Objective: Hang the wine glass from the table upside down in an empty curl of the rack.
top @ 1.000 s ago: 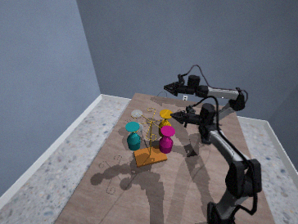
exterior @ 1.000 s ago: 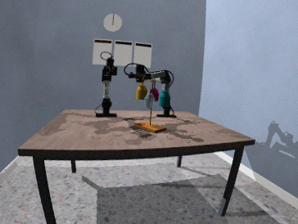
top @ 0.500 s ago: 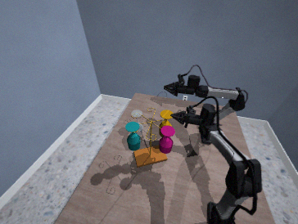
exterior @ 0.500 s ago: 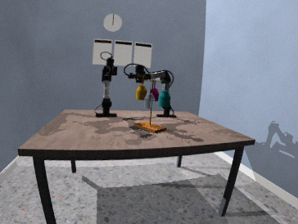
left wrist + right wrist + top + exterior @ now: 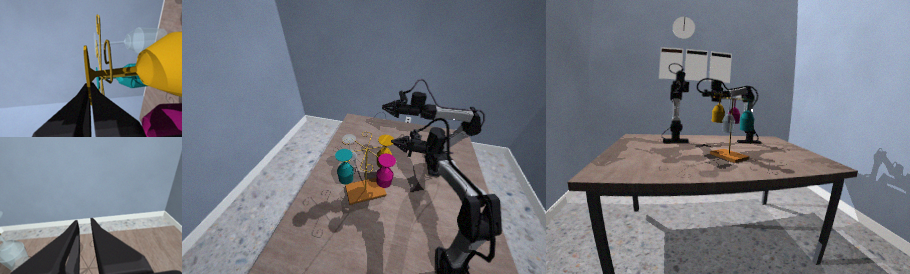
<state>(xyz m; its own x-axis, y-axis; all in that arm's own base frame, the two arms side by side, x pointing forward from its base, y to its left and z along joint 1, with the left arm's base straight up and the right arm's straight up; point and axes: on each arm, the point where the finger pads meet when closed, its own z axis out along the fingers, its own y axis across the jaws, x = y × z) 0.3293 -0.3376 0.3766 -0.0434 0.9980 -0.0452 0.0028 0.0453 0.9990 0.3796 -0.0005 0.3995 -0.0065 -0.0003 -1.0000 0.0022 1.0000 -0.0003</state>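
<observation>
We see the yellow glass (image 5: 386, 140) (image 5: 718, 113) (image 5: 163, 64) upside down, stem inside a curl (image 5: 111, 68), foot pinched in left gripper (image 5: 393, 142) (image 5: 719, 96) (image 5: 90, 87); right gripper (image 5: 383, 106) (image 5: 677, 90) (image 5: 84, 220) empty, fingers slightly apart.

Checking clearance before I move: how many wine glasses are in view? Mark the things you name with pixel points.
4, all upside down at the rack (image 5: 366, 194) (image 5: 729, 156) (image 5: 100, 46). In the top view: teal glass (image 5: 345, 173) (image 5: 747, 121) (image 5: 129, 81) near left, magenta glass (image 5: 384, 177) (image 5: 734, 115) (image 5: 163, 119) near right, clear glass (image 5: 348, 139) (image 5: 728, 124) (image 5: 137, 40) (image 5: 12, 251) far left, yellow glass (image 5: 386, 140) (image 5: 718, 113) (image 5: 162, 64) far right.

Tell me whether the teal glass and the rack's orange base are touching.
Apart. The exterior view shows the teal glass hanging above the orange base.
</observation>
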